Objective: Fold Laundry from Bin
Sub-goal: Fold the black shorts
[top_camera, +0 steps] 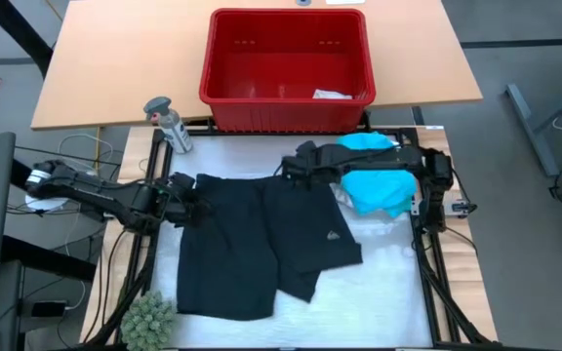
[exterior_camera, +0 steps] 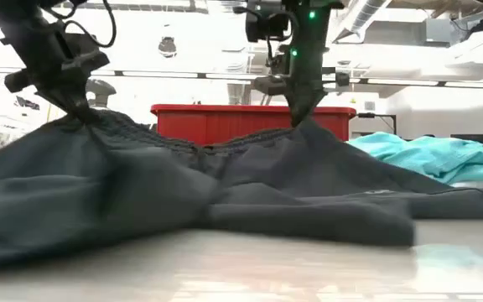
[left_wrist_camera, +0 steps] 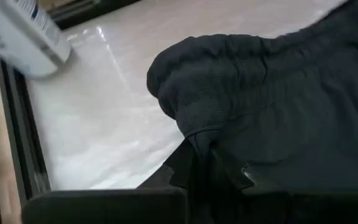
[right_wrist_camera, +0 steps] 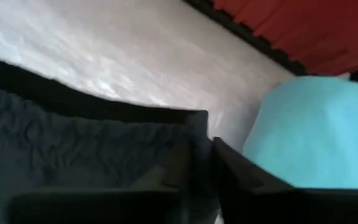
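A: Black shorts (top_camera: 252, 244) lie spread on the white mat (top_camera: 388, 292), waistband toward the bin (top_camera: 286, 70). Step looks like the spread-out before the first fold.

B: Grippers?

A: Left gripper (top_camera: 185, 190) is pinched shut on the waistband's left corner, cloth bunched between its fingers in the wrist view. Right gripper (top_camera: 296, 168) sits at the other waistband corner with fabric between its fingers; whether it is clamped or letting go, cannot tell.

B: Next move?

A: My guess: set the waistband flat, release, regrip one side and fold across. Needs both corners level.

B: Room?

A: Turquoise shirt (top_camera: 374, 185) lies just beside the right edge of the shorts, under the right arm, so tight there. Spray bottle (top_camera: 167, 125) stands near the left gripper at the mat's far left corner. Green plant (top_camera: 148, 320) sits at the near left corner. Near right of the mat shows only bare surface. Bin holds one small pale piece (top_camera: 332, 95).
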Controlling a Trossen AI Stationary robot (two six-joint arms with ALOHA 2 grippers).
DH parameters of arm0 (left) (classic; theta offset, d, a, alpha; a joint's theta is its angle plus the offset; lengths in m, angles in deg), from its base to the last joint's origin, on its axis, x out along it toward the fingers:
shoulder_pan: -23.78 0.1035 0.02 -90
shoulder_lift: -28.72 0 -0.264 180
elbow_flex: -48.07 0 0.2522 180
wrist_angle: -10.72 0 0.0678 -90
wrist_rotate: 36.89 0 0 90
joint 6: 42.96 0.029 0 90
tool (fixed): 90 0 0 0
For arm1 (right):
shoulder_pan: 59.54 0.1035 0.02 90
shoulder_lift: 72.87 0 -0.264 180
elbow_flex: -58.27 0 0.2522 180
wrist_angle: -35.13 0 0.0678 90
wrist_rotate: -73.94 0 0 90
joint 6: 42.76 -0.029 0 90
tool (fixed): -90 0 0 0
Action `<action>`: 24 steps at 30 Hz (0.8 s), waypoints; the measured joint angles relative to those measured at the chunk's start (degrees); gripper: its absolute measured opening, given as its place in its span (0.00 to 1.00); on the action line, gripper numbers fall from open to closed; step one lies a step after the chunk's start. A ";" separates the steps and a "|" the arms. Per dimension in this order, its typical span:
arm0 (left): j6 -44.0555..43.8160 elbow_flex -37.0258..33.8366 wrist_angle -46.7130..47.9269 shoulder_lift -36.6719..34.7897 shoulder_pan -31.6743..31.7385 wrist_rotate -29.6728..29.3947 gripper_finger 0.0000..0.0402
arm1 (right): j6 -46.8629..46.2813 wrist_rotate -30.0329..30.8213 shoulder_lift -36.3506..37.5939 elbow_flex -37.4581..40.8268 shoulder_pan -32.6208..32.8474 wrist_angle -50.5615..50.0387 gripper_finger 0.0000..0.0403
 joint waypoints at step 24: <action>36.83 8.34 -22.08 -2.64 0.13 23.45 0.52 | 24.73 -22.69 17.85 11.19 23.19 3.55 0.77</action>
